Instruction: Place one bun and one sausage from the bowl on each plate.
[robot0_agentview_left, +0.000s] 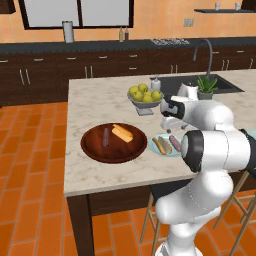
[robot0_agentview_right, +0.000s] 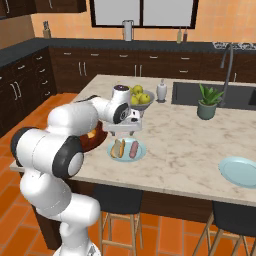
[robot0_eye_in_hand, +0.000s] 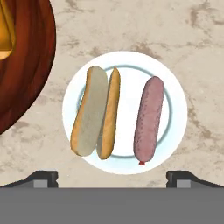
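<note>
Left base view: the pincer (robot0_agentview_left: 171, 121) hangs just above the near plate (robot0_agentview_left: 165, 148), which already has a bun (robot0_agentview_left: 161, 144) and a sausage (robot0_agentview_left: 175, 143) on it. The wooden bowl (robot0_agentview_left: 114, 143) sits just to the left of that plate on the bench (robot0_agentview_left: 100, 105). In the bowl lie one more bun (robot0_agentview_left: 122, 132) and one more dark sausage (robot0_agentview_left: 106, 136). The sausage's long side points away from the robot, and the bun lies slanted. I think the pincer must go left to reach them.

Right base view: the pincer (robot0_agentview_right: 124, 128) is over the full plate (robot0_agentview_right: 127, 149). The second plate (robot0_agentview_right: 239, 171) has no food on it and sits well apart, far to the right on the bench. So the next food has a long way to go.

Hand view: the pincer (robot0_eye_in_hand: 112, 178) is wide open and holds nothing. The bun (robot0_eye_in_hand: 96, 112) and sausage (robot0_eye_in_hand: 148, 119) lie side by side on the plate (robot0_eye_in_hand: 175, 109), not touching. The bowl (robot0_eye_in_hand: 30, 65) edge is at the left
</note>
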